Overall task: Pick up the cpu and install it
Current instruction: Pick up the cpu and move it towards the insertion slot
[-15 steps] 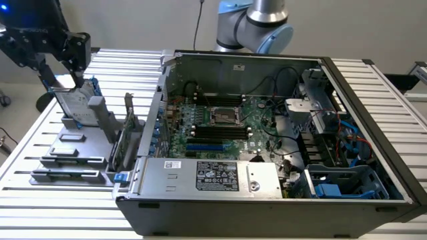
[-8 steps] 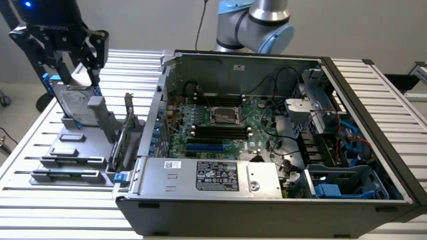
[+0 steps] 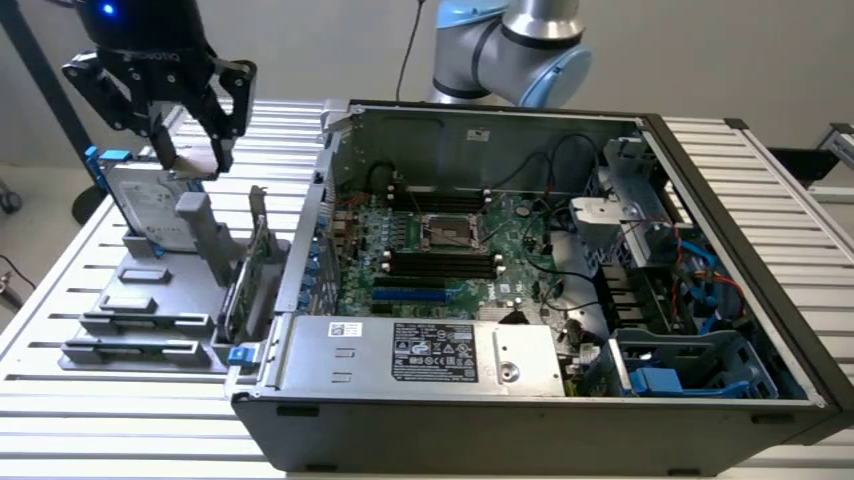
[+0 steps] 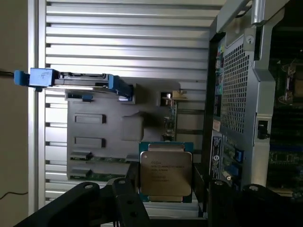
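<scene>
My gripper [image 3: 191,150] hangs above the grey parts stand [image 3: 147,300] at the exterior view's left, outside the open computer case. Its black fingers [image 4: 124,189] are shut on the cpu [image 4: 165,172], a flat silvery square chip with a blue-green rim. The cpu [image 3: 198,163] is held clear of the stand. The dark square socket [image 3: 451,232] sits in the middle of the green motherboard inside the case, well to the exterior view's right of the gripper.
A silver hard drive with blue brackets [image 3: 140,200] stands upright on the stand, just below the gripper. An expansion card [image 3: 254,265] stands beside the case wall [image 3: 314,200]. The case holds a power supply [image 3: 414,350], cables and drive bays.
</scene>
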Controlling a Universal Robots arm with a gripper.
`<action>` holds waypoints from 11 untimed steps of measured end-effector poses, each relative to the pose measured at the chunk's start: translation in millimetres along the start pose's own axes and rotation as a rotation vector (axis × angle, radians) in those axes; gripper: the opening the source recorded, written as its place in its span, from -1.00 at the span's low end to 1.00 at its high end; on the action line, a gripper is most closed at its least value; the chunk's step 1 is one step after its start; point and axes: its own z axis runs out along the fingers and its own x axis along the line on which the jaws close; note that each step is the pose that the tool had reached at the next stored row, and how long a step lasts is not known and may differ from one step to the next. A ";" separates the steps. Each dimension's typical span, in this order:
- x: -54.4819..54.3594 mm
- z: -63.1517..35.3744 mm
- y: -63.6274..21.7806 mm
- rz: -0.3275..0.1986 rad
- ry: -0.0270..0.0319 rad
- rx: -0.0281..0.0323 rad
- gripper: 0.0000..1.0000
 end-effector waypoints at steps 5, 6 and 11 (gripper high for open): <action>-22.8 -2.5 -0.1 0.000 0.0001 -0.0005 0.09; -27.4 -3.1 -0.1 0.000 0.0002 -0.0006 0.09; -50.1 -5.9 -0.2 0.000 0.0003 -0.0010 0.09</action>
